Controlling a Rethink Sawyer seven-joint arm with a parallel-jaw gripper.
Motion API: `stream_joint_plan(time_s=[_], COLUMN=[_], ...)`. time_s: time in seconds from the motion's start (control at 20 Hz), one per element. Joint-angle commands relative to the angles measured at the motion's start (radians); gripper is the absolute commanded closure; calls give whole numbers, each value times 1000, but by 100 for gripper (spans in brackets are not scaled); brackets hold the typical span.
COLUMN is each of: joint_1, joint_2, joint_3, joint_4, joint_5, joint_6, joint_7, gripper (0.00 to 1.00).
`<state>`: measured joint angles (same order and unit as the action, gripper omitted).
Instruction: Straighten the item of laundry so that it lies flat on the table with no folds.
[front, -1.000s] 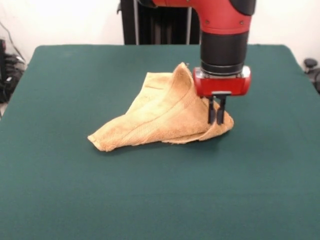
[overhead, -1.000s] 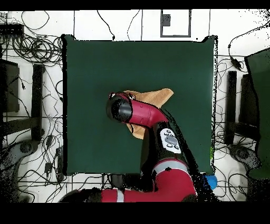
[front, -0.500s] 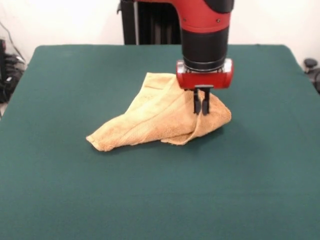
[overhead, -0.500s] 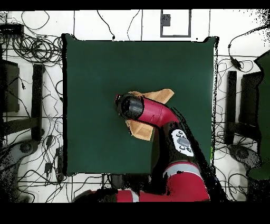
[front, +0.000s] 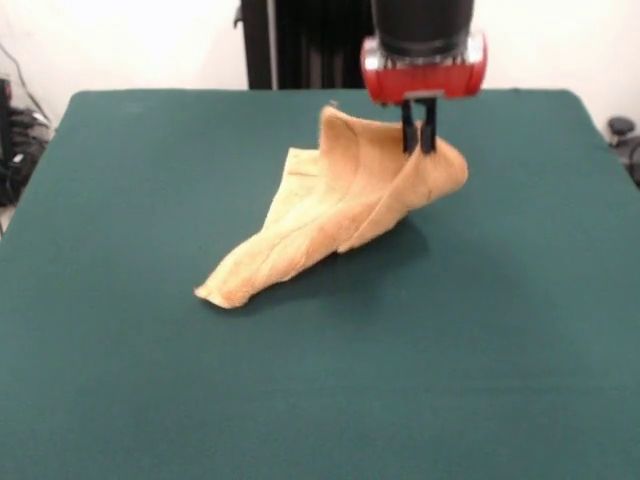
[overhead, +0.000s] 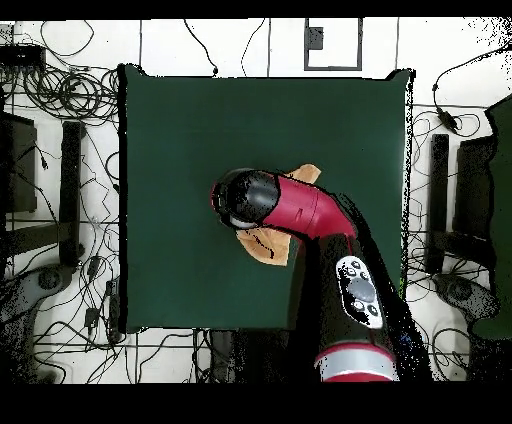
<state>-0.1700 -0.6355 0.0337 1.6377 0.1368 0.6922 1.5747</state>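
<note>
The gripper (front: 419, 138) is clamped on the upper right part of the towel (front: 340, 215), its two dark fingers (front: 408, 130) pinched together on a raised fold. The towel hangs from that hold as a draped, creased sheet: its right end is lifted off the table (front: 150, 380), while its left end tapers down to a tip resting on the green cloth, left of centre. In the overhead view the arm (overhead: 300, 210) covers most of the towel, with only tan edges showing beside it near the table's middle.
</note>
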Motion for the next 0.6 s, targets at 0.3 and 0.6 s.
stream_joint_plan(time_s=[0.3,0.6], joint_1=[-29,-31], joint_2=[-128,-175], joint_3=[34,26], joint_4=[93,159], joint_5=[54,59], joint_6=[159,123], joint_7=[160,173], gripper=[100,100])
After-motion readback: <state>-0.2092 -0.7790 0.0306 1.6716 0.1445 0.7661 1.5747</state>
